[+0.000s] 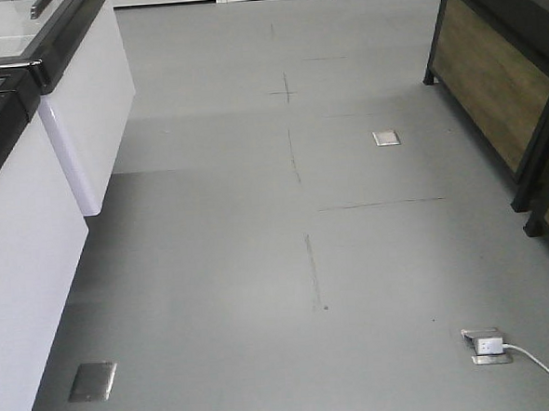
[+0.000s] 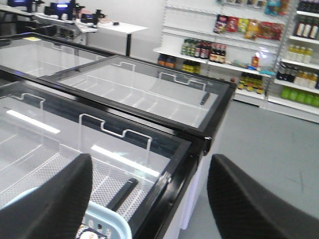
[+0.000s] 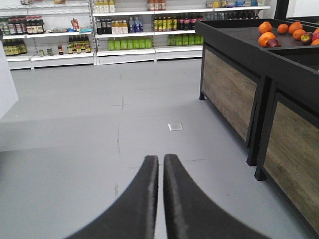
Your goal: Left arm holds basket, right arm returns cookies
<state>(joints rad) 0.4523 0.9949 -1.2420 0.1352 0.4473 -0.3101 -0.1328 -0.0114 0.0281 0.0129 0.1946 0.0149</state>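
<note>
**Basket at freezer's edge, right gripper holding nothing**

Basket (image 2: pixel 112 225), pale blue, shows you only a curve of its rim at the bottom of the left wrist view. It sits low between the fingers, over the corner of a glass-topped freezer (image 2: pixel 197 142). A sliver of printed packaging (image 2: pixel 85 232) peeks from inside the rim, and it is too small for you to read or name.

Your left gripper (image 2: pixel 149 164) has its two dark fingers (image 2: pixel 55 199) spread wide, one at each lower corner of the view. You cannot tell from here whether any part of the basket hangs on it. The wrist looks slightly downward across the freezer lids toward the store shelves (image 2: pixel 239 67), which hold rows of bottles and packets whose labels are too far off to read.

Your right gripper (image 3: pixel 160 158) has its fingers pressed nearly together with only a thin slit between them and nothing in it. It points level over the grey floor (image 3: pixel 75 149), past a dark wood-panelled stand (image 3: pixel 229 89) topped with oranges (image 3: pixel 279 32). The front view gives you bare floor and a floor socket (image 1: pixel 488 346) with a white plug in it.
</note>
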